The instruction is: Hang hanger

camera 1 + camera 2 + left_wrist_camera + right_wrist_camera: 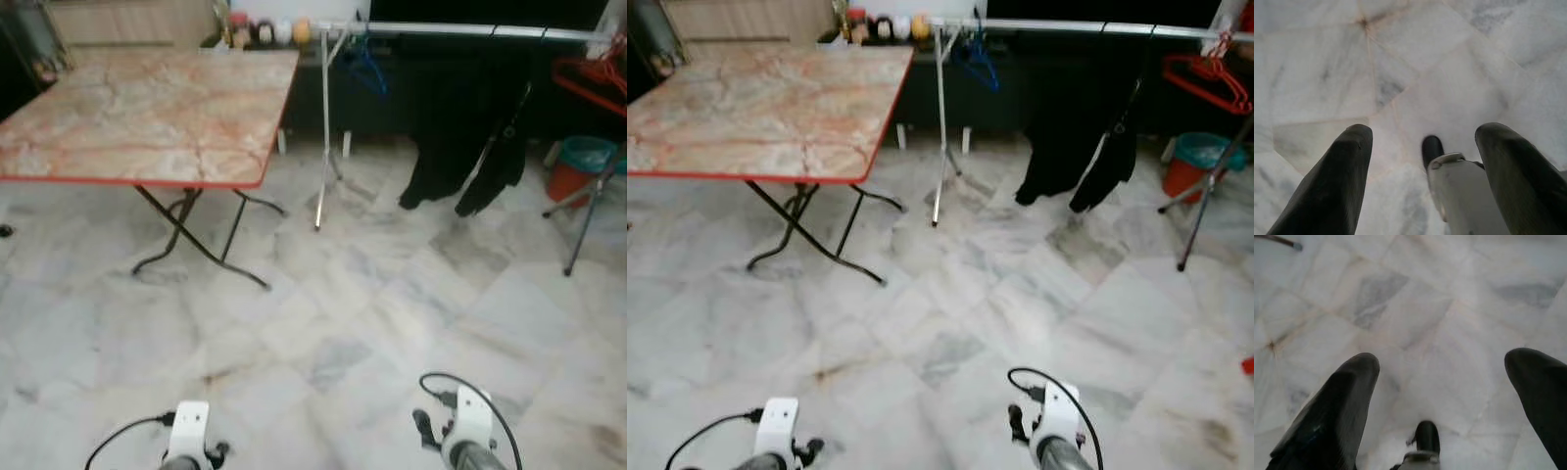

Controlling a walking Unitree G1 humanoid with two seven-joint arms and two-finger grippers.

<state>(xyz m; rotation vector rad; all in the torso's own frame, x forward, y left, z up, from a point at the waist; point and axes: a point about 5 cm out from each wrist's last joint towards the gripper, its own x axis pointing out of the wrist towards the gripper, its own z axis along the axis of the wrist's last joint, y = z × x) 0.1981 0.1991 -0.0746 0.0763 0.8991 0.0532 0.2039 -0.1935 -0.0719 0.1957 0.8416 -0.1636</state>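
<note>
Both arms hang low, left gripper (1420, 147) and right gripper (1442, 377) spread wide over marble floor (392, 313). Red hanger (1205, 78) on the rail (1097, 27), beyond the table (147, 117).

The left hand (1422, 161) hangs with its two long black fingers (1332, 186) spread apart over the pale grey-veined marble tile floor (1415, 63), a silver-and-black part of the robot (1457, 196) between them.
</note>
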